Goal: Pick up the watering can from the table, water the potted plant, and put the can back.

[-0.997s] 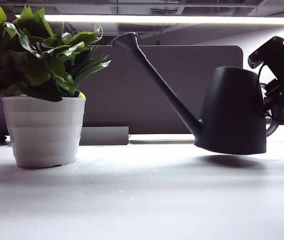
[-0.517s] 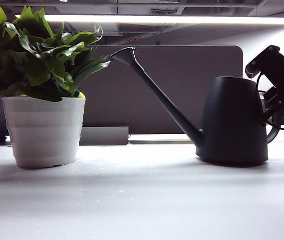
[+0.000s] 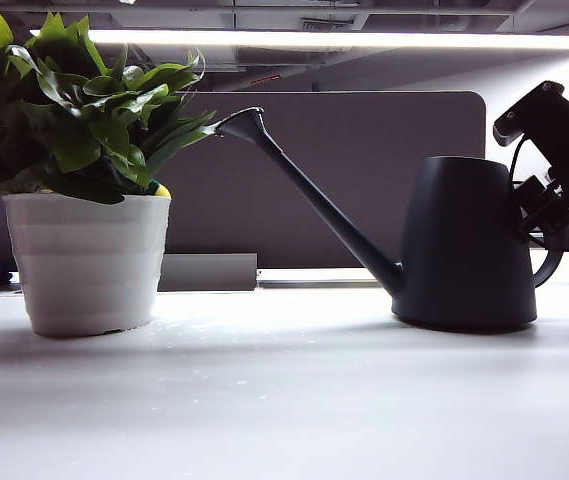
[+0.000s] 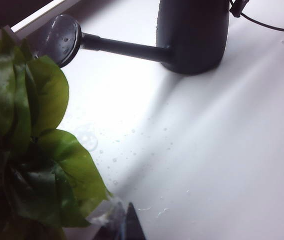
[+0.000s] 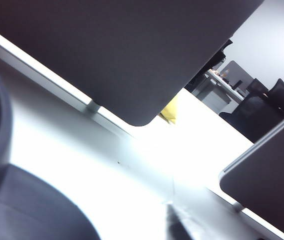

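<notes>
Since a second ago I've lowered the watering can point(image 3: 464, 245) from its hover; it now sits flat on the table point(image 3: 284, 400), right side, spout tip beside the potted plant point(image 3: 79, 175) leaves at left. My right gripper point(image 3: 542, 205) is at the can's handle, far right; it has let go. Left gripper point(image 4: 129, 225) near the plant, shut and empty.
</notes>
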{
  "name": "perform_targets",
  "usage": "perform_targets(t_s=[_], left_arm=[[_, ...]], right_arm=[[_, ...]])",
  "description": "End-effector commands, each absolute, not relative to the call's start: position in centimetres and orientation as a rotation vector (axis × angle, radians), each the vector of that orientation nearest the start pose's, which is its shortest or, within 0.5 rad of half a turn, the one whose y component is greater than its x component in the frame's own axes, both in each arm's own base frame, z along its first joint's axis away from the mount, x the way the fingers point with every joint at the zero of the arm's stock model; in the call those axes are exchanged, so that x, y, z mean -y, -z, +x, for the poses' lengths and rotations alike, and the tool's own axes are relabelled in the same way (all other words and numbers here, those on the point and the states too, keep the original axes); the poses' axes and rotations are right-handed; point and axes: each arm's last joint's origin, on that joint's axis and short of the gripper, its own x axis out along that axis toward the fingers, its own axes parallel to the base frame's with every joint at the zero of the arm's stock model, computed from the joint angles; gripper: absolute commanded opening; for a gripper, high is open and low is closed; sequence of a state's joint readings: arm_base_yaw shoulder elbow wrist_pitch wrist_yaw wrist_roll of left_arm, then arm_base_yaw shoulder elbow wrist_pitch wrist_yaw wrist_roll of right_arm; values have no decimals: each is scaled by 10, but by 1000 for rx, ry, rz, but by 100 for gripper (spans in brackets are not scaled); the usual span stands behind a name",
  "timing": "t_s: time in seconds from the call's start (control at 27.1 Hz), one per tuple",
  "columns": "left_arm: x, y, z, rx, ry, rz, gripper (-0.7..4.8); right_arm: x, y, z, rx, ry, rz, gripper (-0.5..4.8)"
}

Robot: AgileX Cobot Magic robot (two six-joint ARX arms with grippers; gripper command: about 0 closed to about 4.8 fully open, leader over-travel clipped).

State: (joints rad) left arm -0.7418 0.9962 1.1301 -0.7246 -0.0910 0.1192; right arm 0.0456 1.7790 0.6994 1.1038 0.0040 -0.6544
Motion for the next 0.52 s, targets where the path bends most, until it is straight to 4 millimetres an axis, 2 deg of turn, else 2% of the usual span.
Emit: perform_targets(t_s=[0.04,0.15,0.37,0.52], left_arm=[[127,-365,143,-502,663,352,-6],[127,-365,143,-503,664,352,-6],[126,-365,142,-503,664,354,-6],[121,-366,136,-521,663,361,-6]], right_arm=[[-17,-182,337,2,13,-651,214],[-22,-184,331,-61,27,-655,255],[-35,-186,315,-118,6,-627,258],[-35,-178,297,-266,-21,-626,257]])
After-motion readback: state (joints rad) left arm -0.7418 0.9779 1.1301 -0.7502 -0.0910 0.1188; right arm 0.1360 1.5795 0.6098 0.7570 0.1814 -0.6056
